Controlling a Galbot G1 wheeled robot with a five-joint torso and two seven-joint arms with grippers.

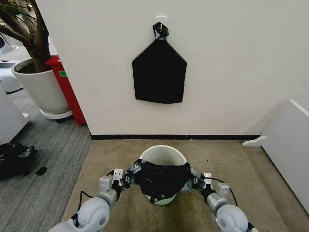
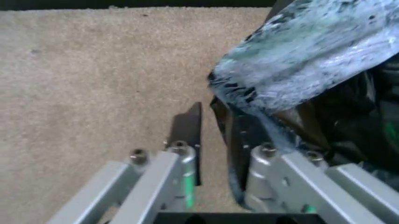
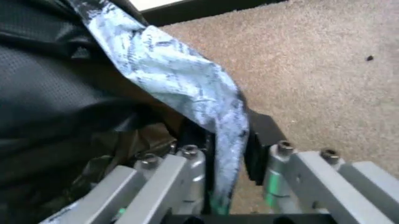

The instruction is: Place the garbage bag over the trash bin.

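The trash bin (image 1: 162,151), a small round creamy-white bucket, stands on the tan carpet just in front of me. The garbage bag (image 1: 161,178), crinkly glossy black film, is stretched across the bin's near side between my two grippers and hangs down its front wall. My left gripper (image 1: 129,177) is at the bag's left end and my right gripper (image 1: 194,180) at its right end. In the left wrist view, the left gripper (image 2: 215,112) is open, with bag film (image 2: 299,60) draped over one finger and carpet showing in the gap. In the right wrist view, the right gripper (image 3: 224,126) is open with a strip of film (image 3: 187,88) running between its fingers.
A flat black house-shaped bundle (image 1: 159,72) hangs on the white wall behind the bin. A large white plant pot (image 1: 41,89) and a red object (image 1: 67,89) stand at the left. A white board (image 1: 289,145) leans at the right. A dark bundle (image 1: 14,159) lies on the grey floor at the left.
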